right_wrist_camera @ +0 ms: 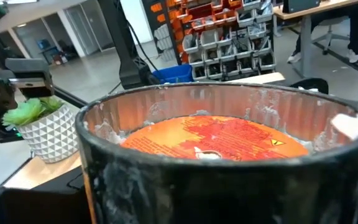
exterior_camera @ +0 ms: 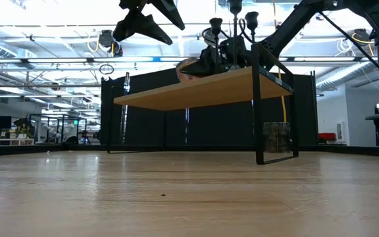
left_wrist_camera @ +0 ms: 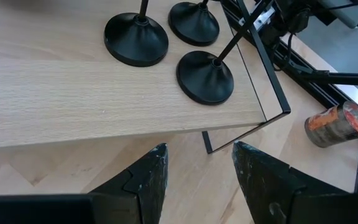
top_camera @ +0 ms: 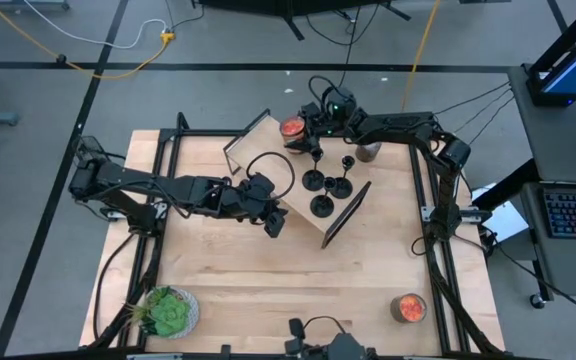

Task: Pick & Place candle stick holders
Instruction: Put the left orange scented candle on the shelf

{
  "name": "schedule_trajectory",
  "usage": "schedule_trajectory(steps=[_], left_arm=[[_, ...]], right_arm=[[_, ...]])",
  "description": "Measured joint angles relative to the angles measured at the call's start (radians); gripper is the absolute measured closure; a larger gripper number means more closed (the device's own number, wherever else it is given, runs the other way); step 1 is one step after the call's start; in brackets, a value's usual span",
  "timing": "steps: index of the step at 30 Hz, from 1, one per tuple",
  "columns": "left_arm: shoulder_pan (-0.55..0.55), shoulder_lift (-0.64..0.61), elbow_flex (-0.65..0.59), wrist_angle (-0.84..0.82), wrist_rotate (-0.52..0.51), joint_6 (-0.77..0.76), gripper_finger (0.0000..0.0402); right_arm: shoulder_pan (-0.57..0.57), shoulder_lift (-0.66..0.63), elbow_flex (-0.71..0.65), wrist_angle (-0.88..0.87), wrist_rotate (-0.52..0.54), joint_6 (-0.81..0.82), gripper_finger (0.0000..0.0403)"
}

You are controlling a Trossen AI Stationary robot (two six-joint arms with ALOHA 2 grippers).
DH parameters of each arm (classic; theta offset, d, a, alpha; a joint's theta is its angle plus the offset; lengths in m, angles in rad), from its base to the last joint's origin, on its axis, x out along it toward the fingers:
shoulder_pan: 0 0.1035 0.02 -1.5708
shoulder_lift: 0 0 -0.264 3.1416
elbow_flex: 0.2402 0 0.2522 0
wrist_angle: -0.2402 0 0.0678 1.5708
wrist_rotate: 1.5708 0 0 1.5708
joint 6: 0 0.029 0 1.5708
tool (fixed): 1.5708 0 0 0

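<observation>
Stood three candle stick holders [top_camera: 324, 182] clustered on the raised wooden shelf [left_wrist_camera: 55, 93]. Looked rigid, smooth, bottom-heavy with thin stems; best pinched at the stem. Hovered left gripper [left_wrist_camera: 197, 180] beside the shelf, part-open, empty. Spread right gripper [top_camera: 313, 122] wide around the orange-topped jar [right_wrist_camera: 219, 143].

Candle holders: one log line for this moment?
candle holders: three upright on raised shelf | left pincer: open, empty, at shelf's front edge | right pincer: around orange-topped jar on shelf
</observation>
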State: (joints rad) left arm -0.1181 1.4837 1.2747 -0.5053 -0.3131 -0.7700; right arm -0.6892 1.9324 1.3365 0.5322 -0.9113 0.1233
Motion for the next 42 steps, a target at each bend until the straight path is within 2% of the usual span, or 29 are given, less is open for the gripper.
schedule_trajectory(steps=[14, 42], left_arm=[[0.0, 0.0, 0.0, 0.0, 0.0, -0.003, 0.0213], [0.0, 0.0, 0.0, 0.0, 0.0, 0.008, 0.0213]], right_arm=[[0.002, 0.0, 0.0, -0.057, 0.051, -0.06, 0.0069], [0.006, 0.0, 0.0, -0.064, 0.047, -0.056, 0.0049]])
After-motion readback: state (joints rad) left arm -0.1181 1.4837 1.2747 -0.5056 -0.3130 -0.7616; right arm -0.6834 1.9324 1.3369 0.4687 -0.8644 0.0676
